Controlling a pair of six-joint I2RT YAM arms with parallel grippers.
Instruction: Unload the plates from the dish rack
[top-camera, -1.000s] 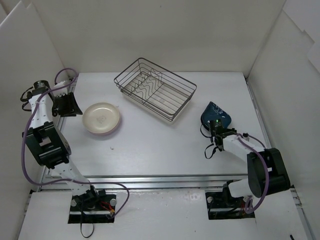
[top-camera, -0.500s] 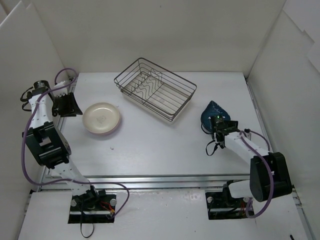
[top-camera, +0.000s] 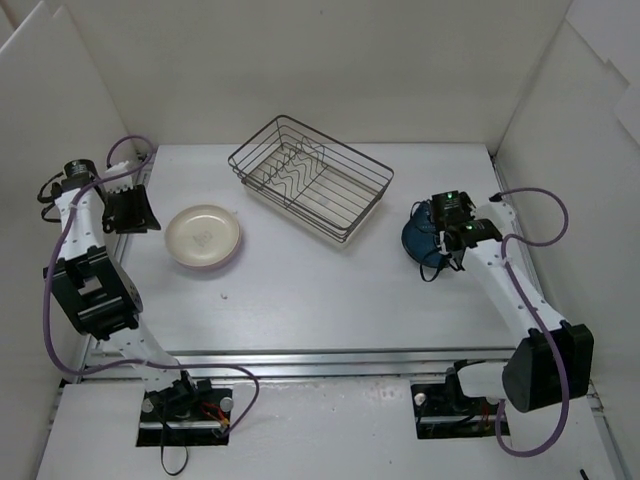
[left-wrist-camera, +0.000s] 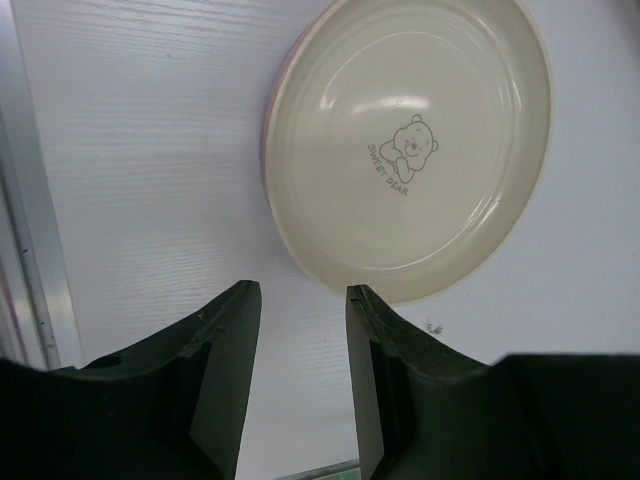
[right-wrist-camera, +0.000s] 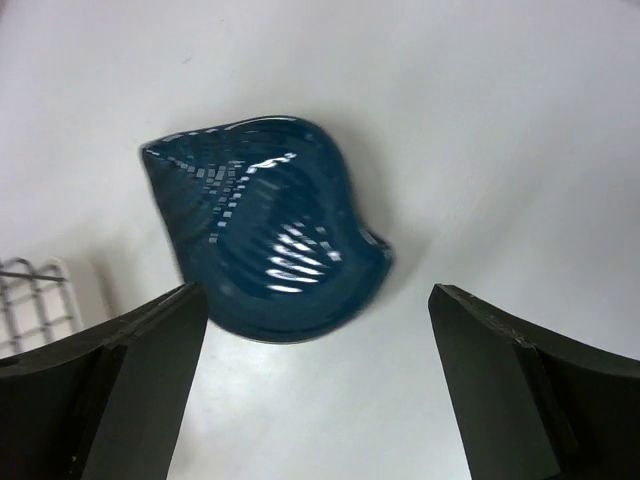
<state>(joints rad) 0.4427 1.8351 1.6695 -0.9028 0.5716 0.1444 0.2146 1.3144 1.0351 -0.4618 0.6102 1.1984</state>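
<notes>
Overhead, hung right gripper (right-wrist-camera: 315, 300) wide apart above blue plate (right-wrist-camera: 265, 235) at three o'clock; held left gripper (left-wrist-camera: 300, 291) half apart, empty, near cream plate (left-wrist-camera: 410, 150) at nine.

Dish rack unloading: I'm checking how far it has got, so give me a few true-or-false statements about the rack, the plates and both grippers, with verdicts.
1. The dish rack holds no plates. True.
2. The right gripper is clamped on the dark blue plate. False: its jaws stand wide open above the plate, which lies on the table.
3. In the top view, the cream plate lies on the table left of the rack. True.
4. The left gripper holds the cream plate. False: its jaws are apart with nothing between them, beside the plate.
5. The cream plate carries a small bear print. True.
</notes>
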